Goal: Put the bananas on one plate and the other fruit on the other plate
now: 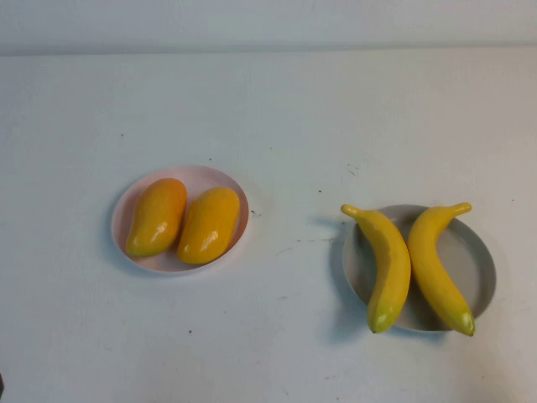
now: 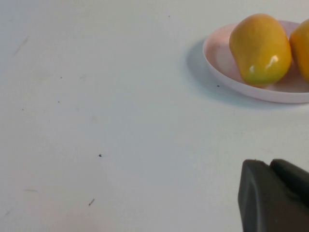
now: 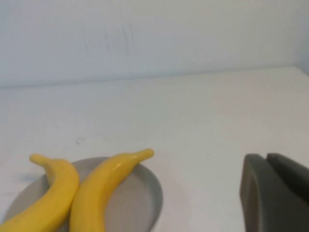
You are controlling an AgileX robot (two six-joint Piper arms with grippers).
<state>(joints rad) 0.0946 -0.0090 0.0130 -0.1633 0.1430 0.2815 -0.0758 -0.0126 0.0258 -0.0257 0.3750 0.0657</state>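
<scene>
High view: sorting looks done, both arms pulled off the table.

I see both bananas [image 1: 411, 264] lying across the grey plate [image 1: 477, 277], tips overhanging its rim, and the two mangoes [image 1: 183, 220] side by side on the pink plate [image 1: 130, 201]; the plates sit well apart. The left gripper [image 2: 275, 195] shows only as a dark corner in its wrist view, above bare table near the pink plate; the right gripper [image 3: 275, 191] likewise, near the grey plate. Fingers are shut and empty on both. Judgement: final step complete; next I need only hold the arms parked, no further grasp called for.
</scene>
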